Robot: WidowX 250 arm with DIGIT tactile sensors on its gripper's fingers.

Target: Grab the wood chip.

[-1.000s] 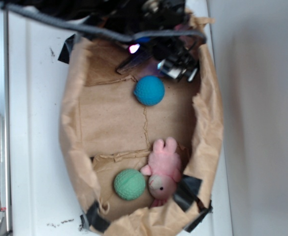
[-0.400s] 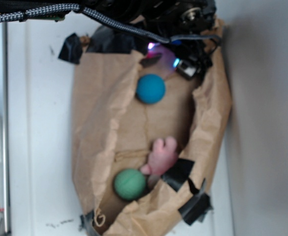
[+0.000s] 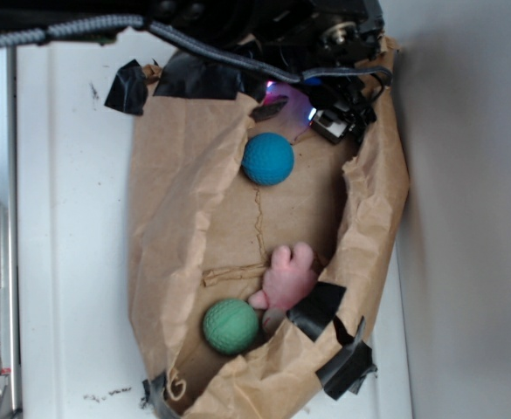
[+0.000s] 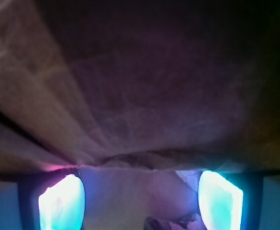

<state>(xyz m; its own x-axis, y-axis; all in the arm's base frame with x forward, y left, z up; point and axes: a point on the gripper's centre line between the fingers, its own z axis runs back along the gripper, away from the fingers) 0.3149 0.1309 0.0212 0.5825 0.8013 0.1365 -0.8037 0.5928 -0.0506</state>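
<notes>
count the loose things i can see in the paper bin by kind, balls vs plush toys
balls: 2, the blue ball and the green ball
plush toys: 1, the pink plush toy, partly behind a paper flap
total: 3
wood chip: not clearly visible in either view

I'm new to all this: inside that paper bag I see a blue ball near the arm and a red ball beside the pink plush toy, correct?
Almost. The ball beside the pink plush toy is green, not red, as the exterior view shows. The blue ball does sit near the arm, inside the paper bag.
</notes>
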